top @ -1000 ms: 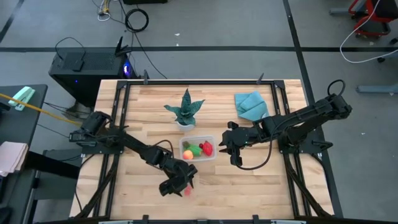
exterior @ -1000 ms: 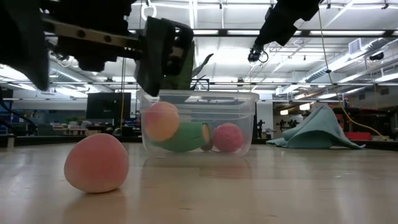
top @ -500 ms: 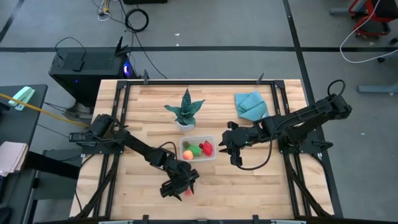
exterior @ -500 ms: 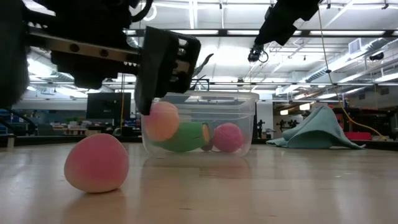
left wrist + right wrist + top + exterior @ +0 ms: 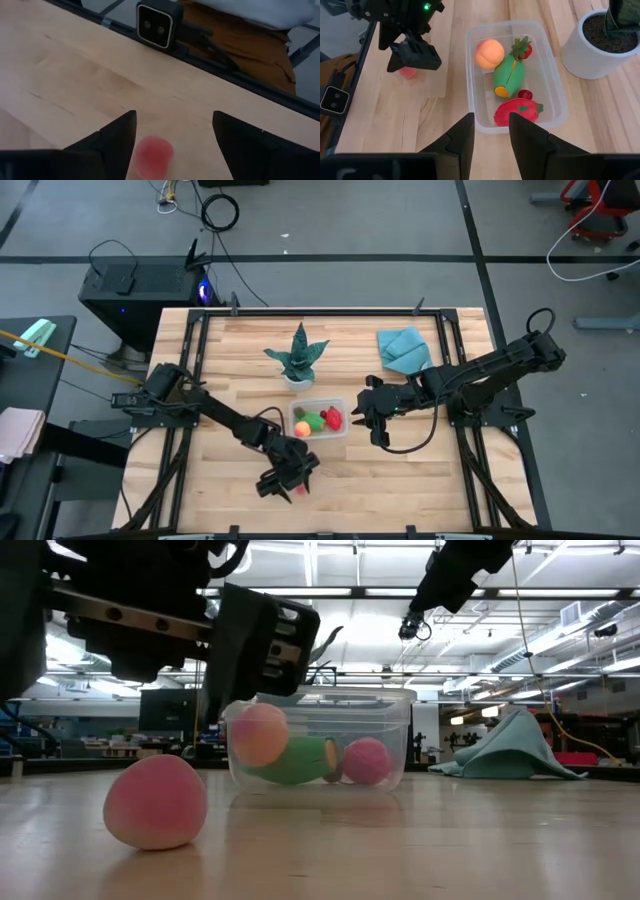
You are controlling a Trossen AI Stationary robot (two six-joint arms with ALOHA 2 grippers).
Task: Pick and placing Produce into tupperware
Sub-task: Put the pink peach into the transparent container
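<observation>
1. Left wrist view: the left gripper hangs with fingers spread wide, holding nothing, straddling a small pink-red round toy fruit lying on the light wooden table.
2. Clear rectangular plastic tub, near this fruit, holds an orange-yellow round fruit, a green oval vegetable and red pieces.
3. Right gripper hovers beside the tub, fingers narrowly parted, empty.

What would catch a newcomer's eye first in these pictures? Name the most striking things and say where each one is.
The clear tub at the table's middle stands out, holding a round orange fruit, a green vegetable and red pieces. One pink-red fruit lies alone on the wood near the front edge, with the left gripper open just above it. Behind the tub stand a spiky potted plant and a crumpled blue cloth.
</observation>
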